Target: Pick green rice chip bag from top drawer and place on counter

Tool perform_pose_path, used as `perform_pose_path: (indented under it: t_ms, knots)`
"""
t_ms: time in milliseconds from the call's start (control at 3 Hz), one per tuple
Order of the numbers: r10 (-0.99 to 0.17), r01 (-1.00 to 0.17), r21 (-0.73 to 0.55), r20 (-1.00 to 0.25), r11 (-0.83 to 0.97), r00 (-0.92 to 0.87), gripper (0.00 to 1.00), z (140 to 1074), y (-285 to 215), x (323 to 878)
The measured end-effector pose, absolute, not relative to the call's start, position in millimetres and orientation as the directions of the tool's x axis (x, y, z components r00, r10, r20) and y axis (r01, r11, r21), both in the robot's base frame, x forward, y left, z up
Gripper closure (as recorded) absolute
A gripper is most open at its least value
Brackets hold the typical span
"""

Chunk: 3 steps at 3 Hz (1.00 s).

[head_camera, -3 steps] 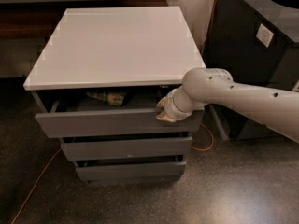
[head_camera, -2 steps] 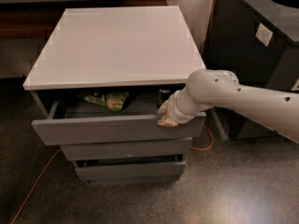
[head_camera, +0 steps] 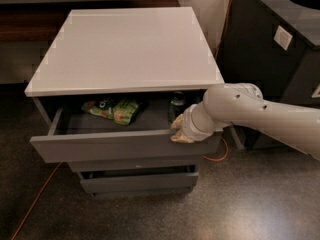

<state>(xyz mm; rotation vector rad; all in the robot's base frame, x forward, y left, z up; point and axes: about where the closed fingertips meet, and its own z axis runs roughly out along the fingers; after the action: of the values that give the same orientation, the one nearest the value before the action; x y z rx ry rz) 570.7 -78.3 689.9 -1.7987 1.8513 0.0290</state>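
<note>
One crinkly green rice chip bag [head_camera: 114, 110] lies in the open grey top drawer [head_camera: 120, 146], centre-left (a dark can [head_camera: 177, 104] stands to its right). The pale end effector [head_camera: 182, 132] sits at the drawer's front rim, and I cannot tell whether it is open or closed.

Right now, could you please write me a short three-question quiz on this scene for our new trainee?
1. True or false: the green rice chip bag lies in the open top drawer, not on the counter.
2. Where is the gripper? A: at the right end of the top drawer's front. B: above the counter. C: touching the bag.
3. What stands in the drawer to the right of the bag?
Key: 1 true; 2 A; 3 a dark can.
</note>
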Motion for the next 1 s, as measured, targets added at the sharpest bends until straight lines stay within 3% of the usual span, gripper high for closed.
perform_pose_path:
  t_ms: [1000]
  knots:
    - [-0.926,-0.92,-0.38,-0.373,0.097,0.057,1.0,694.7,-84.0,542.7]
